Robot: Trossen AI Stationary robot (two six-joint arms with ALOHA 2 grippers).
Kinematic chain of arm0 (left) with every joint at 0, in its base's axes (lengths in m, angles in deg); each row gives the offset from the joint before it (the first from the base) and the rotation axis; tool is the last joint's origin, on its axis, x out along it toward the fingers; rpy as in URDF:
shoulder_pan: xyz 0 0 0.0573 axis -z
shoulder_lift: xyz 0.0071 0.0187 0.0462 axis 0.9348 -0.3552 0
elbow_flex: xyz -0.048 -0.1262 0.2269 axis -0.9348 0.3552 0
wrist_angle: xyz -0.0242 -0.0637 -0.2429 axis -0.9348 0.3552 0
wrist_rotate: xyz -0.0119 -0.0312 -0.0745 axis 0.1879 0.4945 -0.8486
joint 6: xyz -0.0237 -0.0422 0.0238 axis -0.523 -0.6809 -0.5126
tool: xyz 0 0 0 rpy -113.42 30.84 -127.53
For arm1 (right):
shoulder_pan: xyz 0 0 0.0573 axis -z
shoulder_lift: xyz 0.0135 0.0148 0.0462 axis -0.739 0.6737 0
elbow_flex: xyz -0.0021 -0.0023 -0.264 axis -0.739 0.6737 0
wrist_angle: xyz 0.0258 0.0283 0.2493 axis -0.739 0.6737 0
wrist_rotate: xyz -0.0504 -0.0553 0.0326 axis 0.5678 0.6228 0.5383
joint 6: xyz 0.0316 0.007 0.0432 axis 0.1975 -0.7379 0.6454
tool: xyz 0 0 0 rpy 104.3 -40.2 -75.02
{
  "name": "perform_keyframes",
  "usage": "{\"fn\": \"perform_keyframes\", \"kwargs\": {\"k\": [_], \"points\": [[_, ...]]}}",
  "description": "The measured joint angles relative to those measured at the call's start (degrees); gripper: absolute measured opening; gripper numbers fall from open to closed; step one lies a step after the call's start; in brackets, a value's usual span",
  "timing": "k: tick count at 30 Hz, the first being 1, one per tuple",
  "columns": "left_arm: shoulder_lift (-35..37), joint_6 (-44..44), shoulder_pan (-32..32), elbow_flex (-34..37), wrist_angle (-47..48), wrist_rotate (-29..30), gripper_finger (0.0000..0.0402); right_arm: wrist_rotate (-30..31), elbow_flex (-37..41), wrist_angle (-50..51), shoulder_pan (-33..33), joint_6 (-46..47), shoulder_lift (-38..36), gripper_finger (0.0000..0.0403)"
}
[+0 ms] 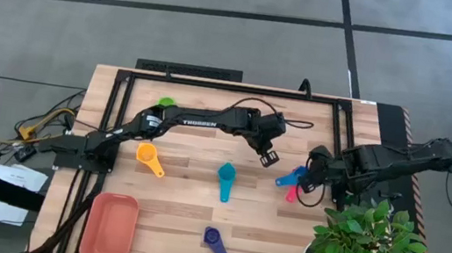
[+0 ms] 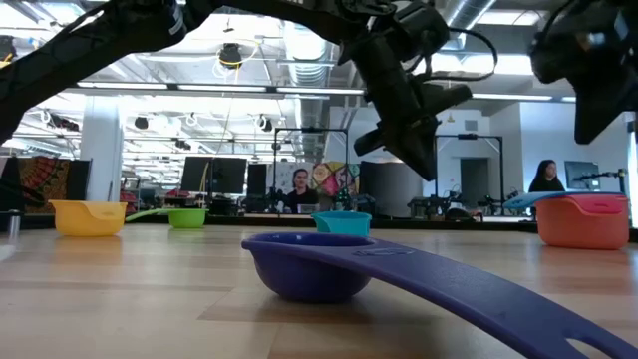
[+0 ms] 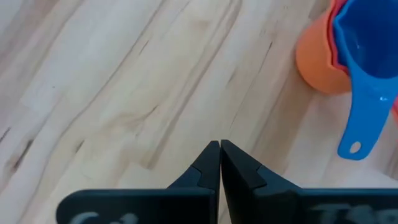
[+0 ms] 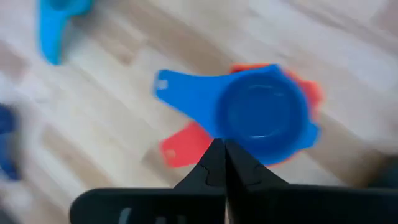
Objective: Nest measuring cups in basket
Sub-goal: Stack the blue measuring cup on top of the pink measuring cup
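right pincer [image 4: 219,163] shut, empty, over blue cup [image 4: 264,115] nested on coral, frame centre | left pincer [image 3: 220,163] shut, empty | basket [image 1: 109,227] lower left, no cups in it

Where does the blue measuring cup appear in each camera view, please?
High view: blue measuring cup, right of centre.
Low view: far right, its handle above the coral cup.
Left wrist view: upper right corner.
Right wrist view: centre.
Shared landmark: the coral cup it nests in.
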Motion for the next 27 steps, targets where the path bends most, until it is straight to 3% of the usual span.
{"fn": "perform_keyframes", "kwargs": {"k": [7,12,27], "points": [[-0.02,-0.08,0.57,0.0,-0.6,-2.83,0.0,-0.5,0.02,6.28,6.9,-2.34,3.47,0.001],[-0.5,-1.98,1.72,3.59,-9.08,-8.08,0.0,-4.01,1.07,5.67,11.08,-5.61,5.95,0.0005],[-0.66,-7.43,4.96,11.22,-18.08,-9.25,0.0,-8.91,2.4,5.39,7.04,-1.99,8.13,0.0009]]}}
